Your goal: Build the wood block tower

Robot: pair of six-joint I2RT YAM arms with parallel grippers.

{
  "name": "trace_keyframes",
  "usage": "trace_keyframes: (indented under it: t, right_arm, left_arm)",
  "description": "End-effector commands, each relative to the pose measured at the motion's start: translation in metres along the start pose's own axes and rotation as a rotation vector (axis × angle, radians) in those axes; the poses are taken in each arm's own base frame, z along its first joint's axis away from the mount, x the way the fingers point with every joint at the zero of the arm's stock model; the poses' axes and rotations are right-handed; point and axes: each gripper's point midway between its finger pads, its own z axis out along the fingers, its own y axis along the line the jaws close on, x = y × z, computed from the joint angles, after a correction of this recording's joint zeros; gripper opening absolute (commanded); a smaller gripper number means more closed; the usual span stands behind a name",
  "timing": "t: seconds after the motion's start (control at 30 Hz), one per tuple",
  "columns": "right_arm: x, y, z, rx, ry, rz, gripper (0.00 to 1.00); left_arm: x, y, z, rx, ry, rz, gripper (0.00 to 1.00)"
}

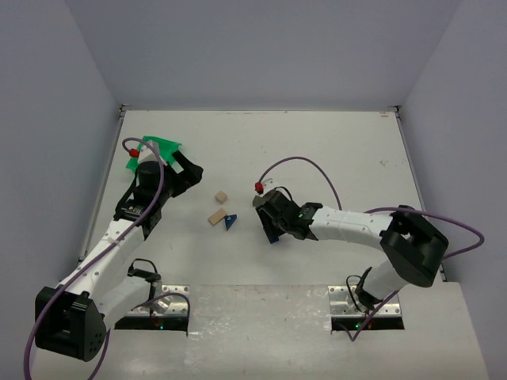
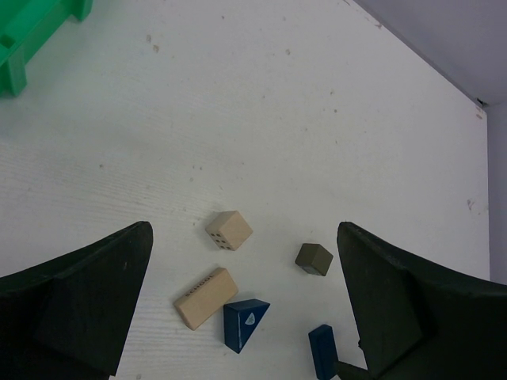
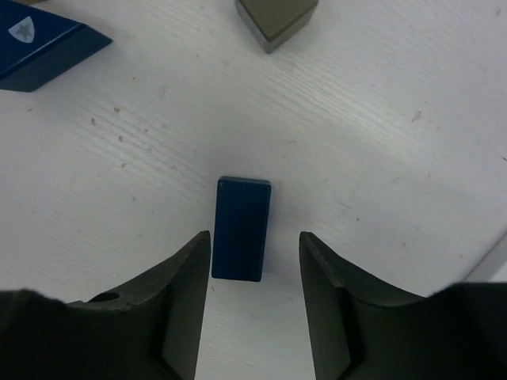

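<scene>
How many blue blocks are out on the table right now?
2. The blue wedge lies beside the long tan block; the blue rectangular block lies flat inside the open right pincer. Others may be hidden from view.

A navy block (image 3: 242,229) is lying between the black fingers (image 3: 178,317) of my right gripper (image 3: 255,241); ahead are sitting a white-crested blue wedge (image 3: 43,43) and a grey cube (image 3: 277,20).

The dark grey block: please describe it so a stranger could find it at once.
On the white table, find the wooden blocks near its middle. Among them, the dark grey block is a cube, the only grey piece; its neighbours are tan or blue.
</scene>
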Motion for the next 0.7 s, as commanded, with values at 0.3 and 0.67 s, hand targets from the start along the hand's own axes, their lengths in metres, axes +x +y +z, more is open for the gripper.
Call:
trace_keyframes:
  t: [0.3, 0.67]
  right_arm:
    - [0.006, 0.014, 0.029, 0.023, 0.077, -0.043, 0.38]
    - [-0.029, -0.066, -0.017, 0.23, -0.081, 0.185, 0.14]
  left_arm:
    - [-0.007, -0.013, -0.001, 0.05, -0.03, -0.001, 1.0]
    - [-0.004, -0.014, 0.001, 0.057, -0.019, 0.0, 1.0]
